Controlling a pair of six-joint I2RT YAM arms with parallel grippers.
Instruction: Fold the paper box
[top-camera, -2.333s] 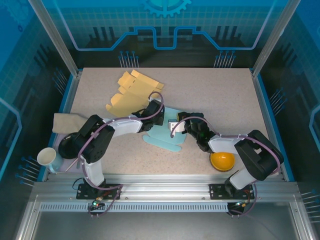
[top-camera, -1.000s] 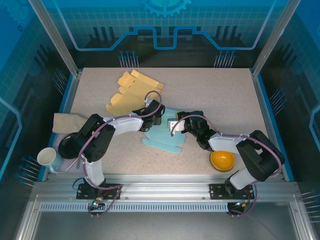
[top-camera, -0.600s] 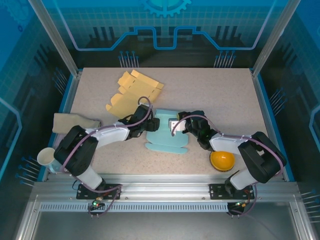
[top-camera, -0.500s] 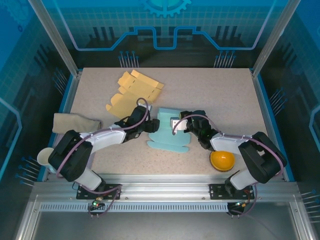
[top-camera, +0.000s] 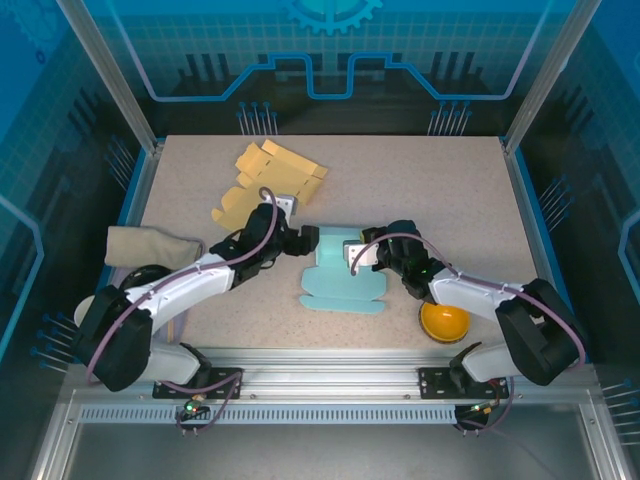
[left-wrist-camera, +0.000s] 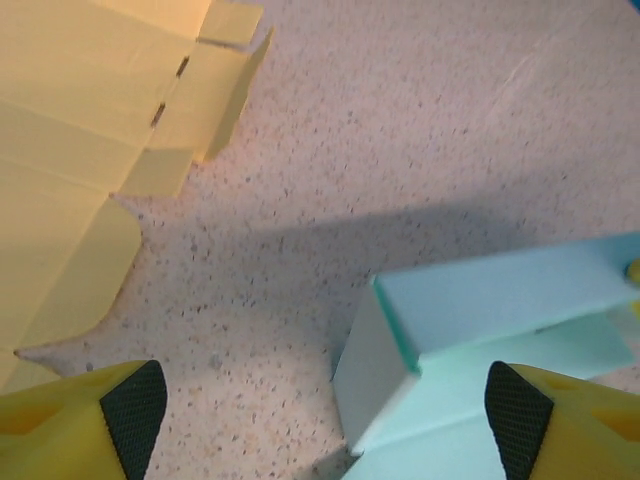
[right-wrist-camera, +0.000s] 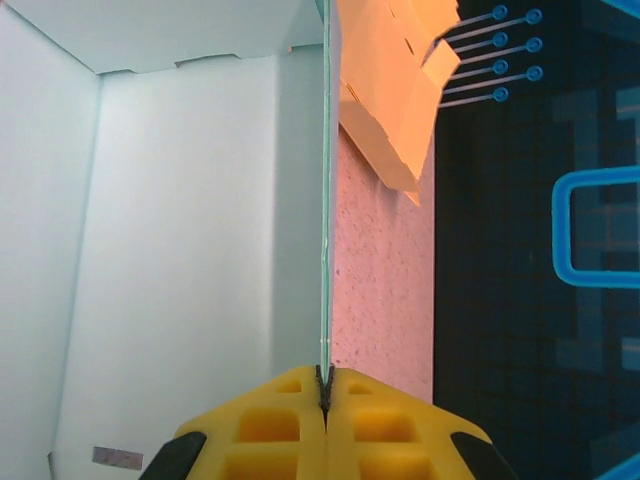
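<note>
A speckled beige table (top-camera: 430, 190), seen from above, is carrying a half-formed light blue paper box (top-camera: 340, 285) near its middle, slightly toward the near edge. Part of the box is lying flat, with rounded flaps spreading on the surface, while its far part is standing up as walls.

The right claw (top-camera: 352, 250) is reaching in from the right and pinching one upright wall of the blue box. In the right wrist view the two yellow fingers (right-wrist-camera: 275, 415) are pressing tightly together on the thin edge of that blue panel (right-wrist-camera: 180, 250), which is rising straight up the middle of the picture.

The left claw (top-camera: 300, 238) is sitting just beside the left end of the box, spread wide and gripping nothing. In the left wrist view its black-padded yellow fingertips (left-wrist-camera: 130, 405) are sitting at opposite bottom corners, with the claw (left-wrist-camera: 325, 412) hovering over bare table (left-wrist-camera: 400, 120) and a raised corner of the blue box (left-wrist-camera: 480, 310).

A flat yellow cardboard box blank (top-camera: 265, 180) is lying unfolded on the far left part of the table, and it is also showing in the left wrist view (left-wrist-camera: 70, 130) and the right wrist view (right-wrist-camera: 395, 90). An orange bowl (top-camera: 444, 321) is resting near the right arm at the near edge. A beige cloth (top-camera: 150, 246) is lying at the left edge.
</note>
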